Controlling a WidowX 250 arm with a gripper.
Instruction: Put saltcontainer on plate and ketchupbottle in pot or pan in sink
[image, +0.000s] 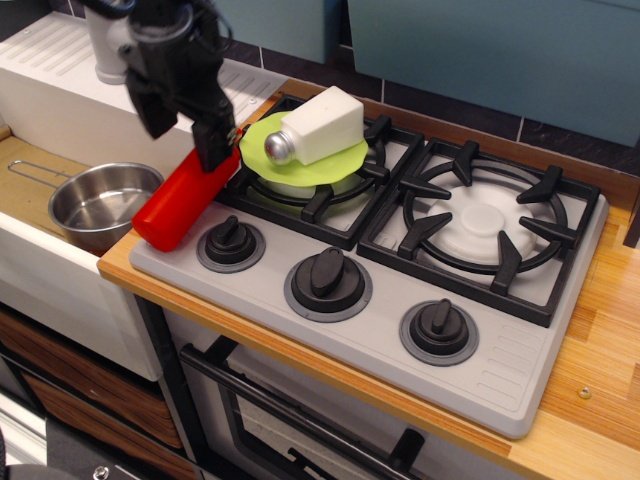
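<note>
In the one view we have, we see the black gripper (190, 125) over the red ketchupbottle's (180, 203) top end; it is apart. The saltcontainer (318, 126) lies on the green plate (262, 150). The pot (100, 205) sits at nine o'clock from the bottle.

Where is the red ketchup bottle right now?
The ketchupbottle lies on the stove's left front corner, between the pot and the plate, under the gripper.
</note>
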